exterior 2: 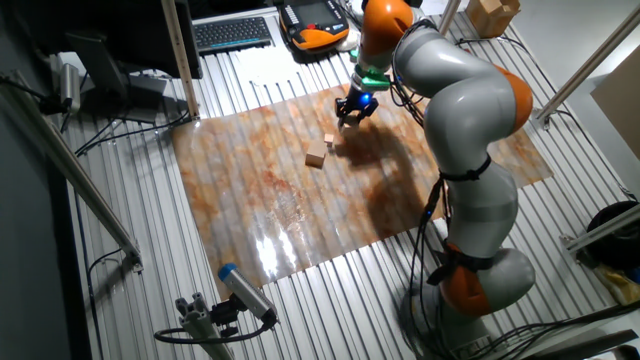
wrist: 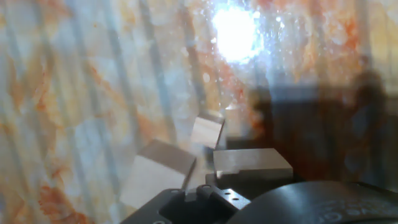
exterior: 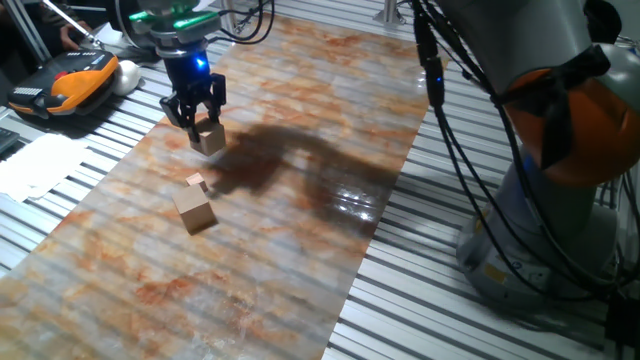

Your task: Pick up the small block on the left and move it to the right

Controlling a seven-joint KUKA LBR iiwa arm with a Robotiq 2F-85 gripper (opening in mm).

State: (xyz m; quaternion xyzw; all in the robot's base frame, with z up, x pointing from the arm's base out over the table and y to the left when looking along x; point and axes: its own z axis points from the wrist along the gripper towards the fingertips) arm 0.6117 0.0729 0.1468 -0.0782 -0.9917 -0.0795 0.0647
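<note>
1. Small block [exterior: 209,138]: light-tan wooden cube above the far left part of the marbled mat [exterior: 300,230], in the gripper [exterior: 197,118].
2. Gripper's black fingers [exterior: 180,110] straddle the small block and close on its top edge; they look pinched on it. Block appears tilted and well clear of the mat.
3. In the hand view a pale block [wrist: 158,175] fills the space next to a finger tip; blurred, so no more can be read.
4. Tiny block [exterior: 196,182]: on the mat, nearer than the small block, touching or just beside the bigger block [exterior: 195,210], which sits nearest of the three.
5. In the other fixed view the gripper [exterior 2: 353,112] stands at the mat's far edge, the two loose blocks near it.
6. Arm [exterior 2: 460,110]: grey with orange joints, reaching over the mat; dark shadow on the mat to the right of the blocks.
7. Table [exterior: 470,320]: ribbed metal slats under the mat.
8. Orange-black pendant [exterior: 70,80] lies far left on the table, off the mat.
</note>
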